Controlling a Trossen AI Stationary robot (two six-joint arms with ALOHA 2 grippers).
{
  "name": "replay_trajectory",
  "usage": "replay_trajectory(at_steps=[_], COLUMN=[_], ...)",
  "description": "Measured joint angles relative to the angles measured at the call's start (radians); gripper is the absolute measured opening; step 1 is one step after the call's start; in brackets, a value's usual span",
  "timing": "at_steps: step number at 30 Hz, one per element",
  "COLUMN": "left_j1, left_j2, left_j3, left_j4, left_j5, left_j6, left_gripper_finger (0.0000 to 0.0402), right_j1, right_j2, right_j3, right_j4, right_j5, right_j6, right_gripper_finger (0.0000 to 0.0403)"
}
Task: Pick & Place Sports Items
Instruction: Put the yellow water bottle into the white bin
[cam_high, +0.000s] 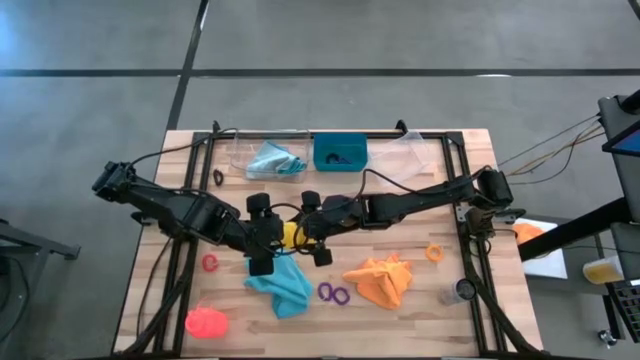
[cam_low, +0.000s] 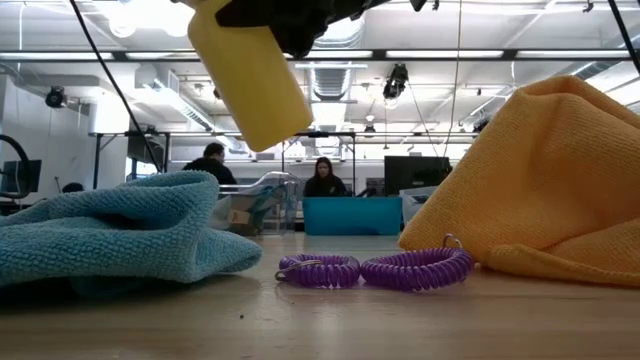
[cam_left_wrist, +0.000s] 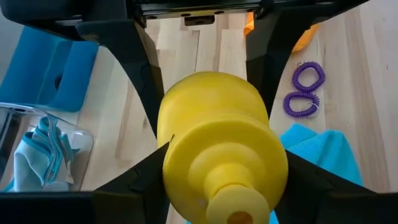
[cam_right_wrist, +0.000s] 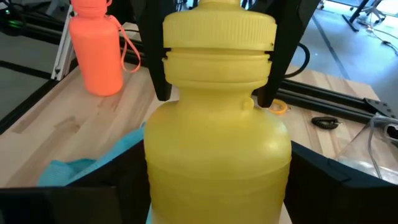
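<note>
L gripper (cam_high: 268, 240) sits mid-table w/ its fingers (cam_left_wrist: 140, 180) part open around the yellow bottle (cam_left_wrist: 217, 149), which hangs clear above the wood, tilted in the low view. R gripper (cam_high: 318, 238) meets it from the other side, jaws around the bottle's neck end; can't tell if they're clamped or just bracketing it. Both arms reach in toward table centre, L from the left edge, R from the right. Just below the bottle lies the teal cloth (cam_high: 282, 285), w/ the purple rings (cam_high: 333, 293) beside it, two coils touching each other. Orange cloth (cam_high: 382, 281) is next over toward the R side, bunched up; a small orange ring (cam_high: 434, 252) lies near the R arm's frame. Red ring (cam_high: 210, 263) sits on the L side, and the pink-red bottle (cam_high: 206, 322) is near the front L corner, upright in the R wrist view. At the back edge: pale blue cloth (cam_high: 275, 159) inside a clear tray (cam_high: 240, 152), teal bin (cam_high: 340, 151) just beside it, another clear tray (cam_high: 410, 150) past that. Two people sit in the room beyond the table.
</note>
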Motion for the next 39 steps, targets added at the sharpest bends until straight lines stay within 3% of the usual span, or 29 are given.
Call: replay_trajectory(at_steps=[10, 18, 24, 30, 39], left_j1=[0.001, 0.001, 0.0, -0.001, 0.0], left_j2=[0.0, -0.033, -0.118, -0.221, -0.316], left_j3=[0.0, 0.003, 0.098, 0.122, -0.007], left_j4=[0.017, 0.011, -0.008, -0.008, 0.052], left_j5=[0.002, 0.004, -0.003, -0.006, -0.049], left_j6=[0.02, 0.068, 0.068, 0.067, 0.062], left_gripper_finger=[0.028, 0.0284, 0.0285, 0.0285, 0.0285], right_j1=[0.001, 0.001, -0.003, -0.003, -0.01], right_j2=[-0.001, -0.003, -0.018, -0.087, -0.315], right_j3=[0.0, 0.0, 0.001, 0.001, 0.001], right_j4=[0.0, -0.011, -0.095, -0.274, -0.686], right_j5=[-0.009, -0.006, 0.03, 0.134, 0.399], right_j6=[-0.007, -0.007, -0.007, -0.007, 0.07], right_gripper_finger=[0.0268, 0.0267, 0.0267, 0.0267, 0.0267])
